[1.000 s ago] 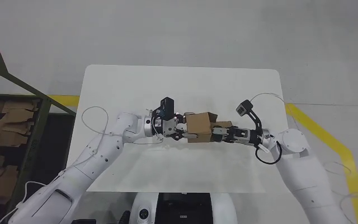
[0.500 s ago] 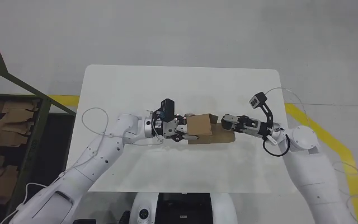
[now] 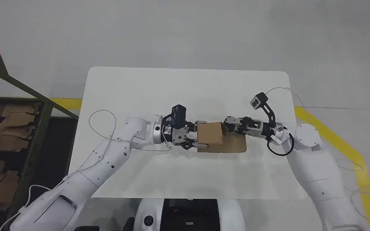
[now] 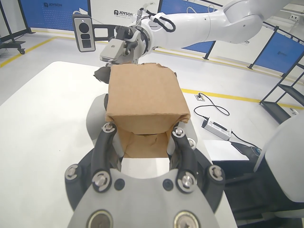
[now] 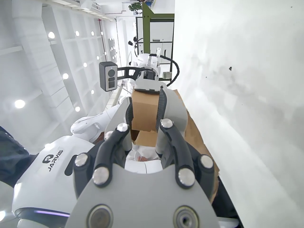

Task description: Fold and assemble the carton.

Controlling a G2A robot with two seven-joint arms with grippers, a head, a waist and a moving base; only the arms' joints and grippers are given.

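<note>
Grey shop floor with a yellow line surrounds the white desk. A crate of flat cardboard stands off the desk's left edge.

1. Carton position. The carton is at mid-desk, slightly to the near side, and is partly erected into a box. Its long axis runs left to right, in line with both arms. One unfolded flap sticks out flat above the desk at the carton's right end, toward the near side.

2. Left jaws. The left arm reaches in from the left. Its jaws straddle the open left end of the carton, with the fingers against the side walls. They appear clamped on the carton, steadying it.

3. Right jaws. The right arm reaches in from the right. Its jaws are parted, with the fingertips level with the carton's right end, toward the far corner. Contact with the cardboard cannot be confirmed.

4. Governing relation. The carton lies directly left of the right jaws, end-on. The flat flap lies just below them, toward the near side. The right arm is nearer to the flap, and the left arm is committed to holding.

5. Next step (judgement). The right end probably needs closing next. The right jaws would have to catch the flap and turn it up against the box while the left jaws resist the push along the long axis.
</note>
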